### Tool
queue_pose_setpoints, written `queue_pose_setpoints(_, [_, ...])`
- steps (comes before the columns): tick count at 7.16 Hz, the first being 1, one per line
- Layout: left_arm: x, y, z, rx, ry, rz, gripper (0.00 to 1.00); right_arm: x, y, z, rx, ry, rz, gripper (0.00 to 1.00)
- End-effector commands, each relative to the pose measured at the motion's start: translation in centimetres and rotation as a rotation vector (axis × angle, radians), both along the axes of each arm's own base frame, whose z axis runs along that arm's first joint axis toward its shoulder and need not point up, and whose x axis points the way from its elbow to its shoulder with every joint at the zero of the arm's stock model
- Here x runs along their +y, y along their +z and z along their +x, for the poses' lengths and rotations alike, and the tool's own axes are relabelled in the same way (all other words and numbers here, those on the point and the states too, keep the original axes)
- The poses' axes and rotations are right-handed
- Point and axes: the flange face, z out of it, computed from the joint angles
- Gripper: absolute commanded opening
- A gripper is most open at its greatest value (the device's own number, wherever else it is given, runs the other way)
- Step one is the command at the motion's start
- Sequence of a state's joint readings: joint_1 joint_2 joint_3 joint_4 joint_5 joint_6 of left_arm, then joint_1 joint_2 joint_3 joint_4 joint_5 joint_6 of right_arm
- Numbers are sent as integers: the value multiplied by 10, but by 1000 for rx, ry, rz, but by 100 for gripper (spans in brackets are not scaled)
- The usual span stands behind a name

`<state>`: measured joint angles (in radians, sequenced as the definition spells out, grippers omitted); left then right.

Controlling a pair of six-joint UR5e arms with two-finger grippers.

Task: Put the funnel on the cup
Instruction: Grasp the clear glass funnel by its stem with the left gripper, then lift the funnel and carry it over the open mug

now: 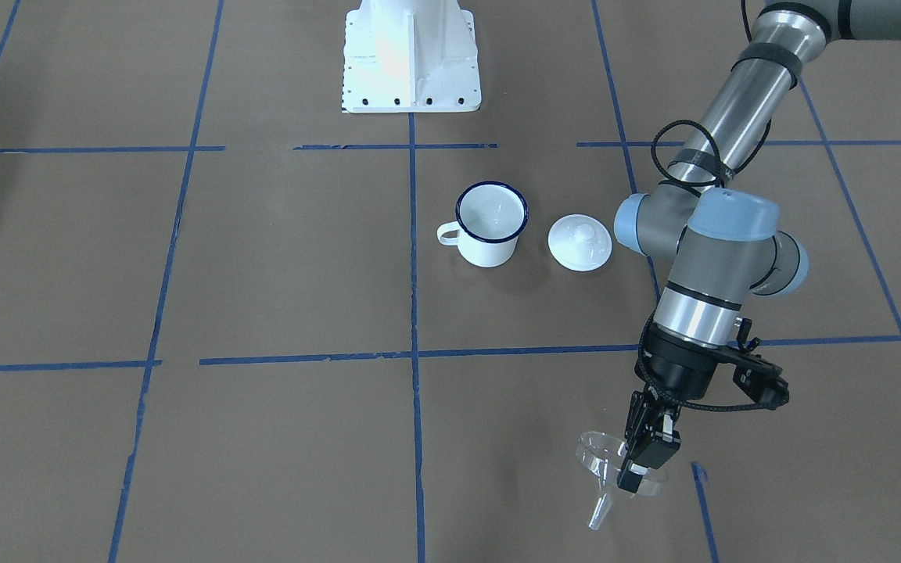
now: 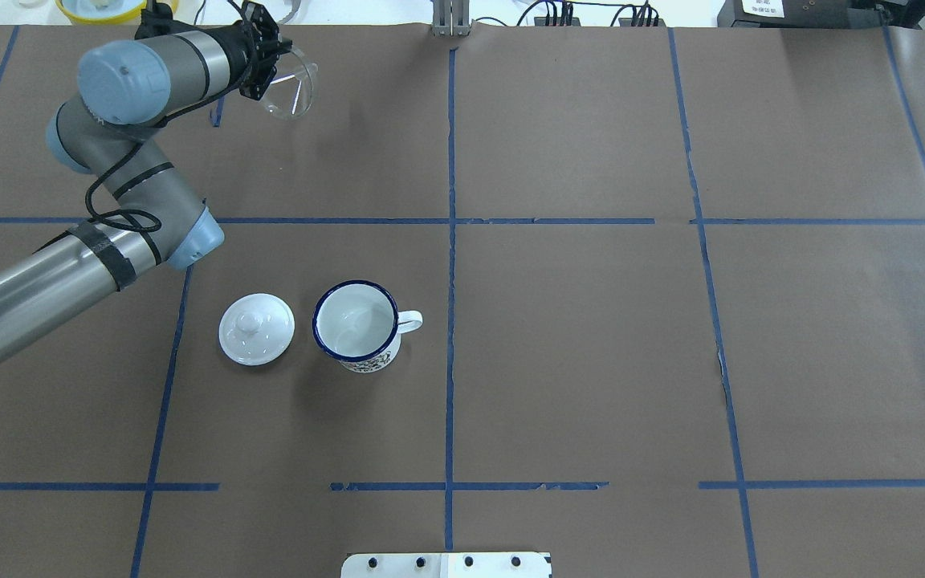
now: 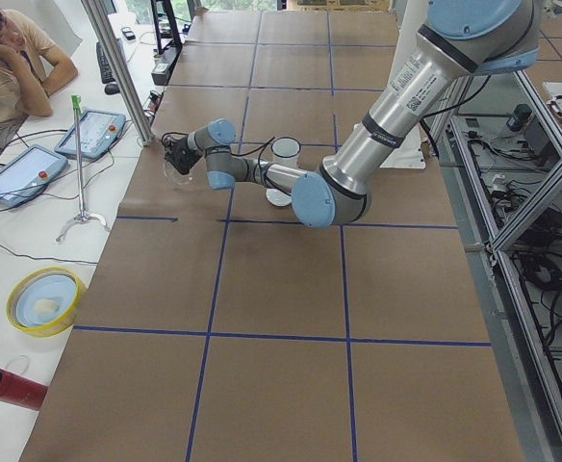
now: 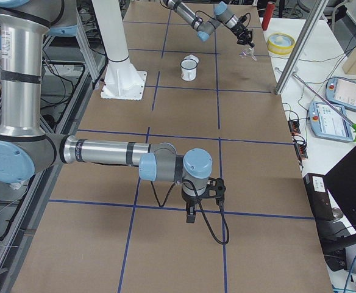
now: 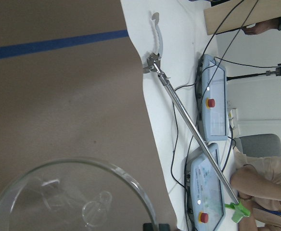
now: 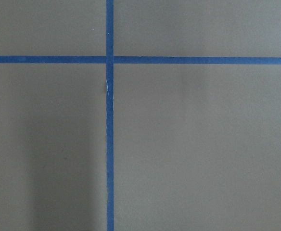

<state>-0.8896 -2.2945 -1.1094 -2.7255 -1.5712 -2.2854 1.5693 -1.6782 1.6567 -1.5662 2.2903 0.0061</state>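
Spread across the whole table: brown paper (image 2: 591, 361), ruled into large squares by blue tape lines (image 2: 450, 241). Resting knob-up on that paper, left of centre in the overhead view: a round white lid (image 2: 257, 328). Seated at the upper left of the left-side view: a person (image 3: 7, 67), head propped on one hand. Just below that person, on the white surface: two teach pendants (image 3: 93, 133) with red buttons. Between them and the table edge: a thin metal rod (image 3: 78, 164) with a green end. Lower left of the same view: a yellow bowl (image 3: 42, 300) and, below it, a red cylinder (image 3: 7, 388)
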Motion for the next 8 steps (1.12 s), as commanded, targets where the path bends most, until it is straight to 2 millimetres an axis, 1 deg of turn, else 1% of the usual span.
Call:
queue_pose_setpoints(1, [35,-78,-26,19,77,13,0,0,0,0,0,0,0,100])
queue_pose_setpoints(2, [63,-118,-36,16,160,-9,0,0,0,0,0,0,0,100])
queue_pose_setpoints(3, [92,-154,-46,-25,255,-49,0,0,0,0,0,0,0,100])
queue_pose_setpoints(4, [119,-186,-64,-102,280,-94,0,0,0,0,0,0,0,100])
queue_pose_setpoints(5, [138,-218,-72,-190,345,-158,0,0,0,0,0,0,0,100])
queue_pose_setpoints(6, [150,-246,-58,-268,439,-230,0,0,0,0,0,0,0,100])
queue_pose_setpoints(7, [179,-275,-14,-427,583,-266,0,0,0,0,0,0,0,100])
queue_pose_setpoints(8, [200,-291,0,-537,678,-298,0,0,0,0,0,0,0,100])
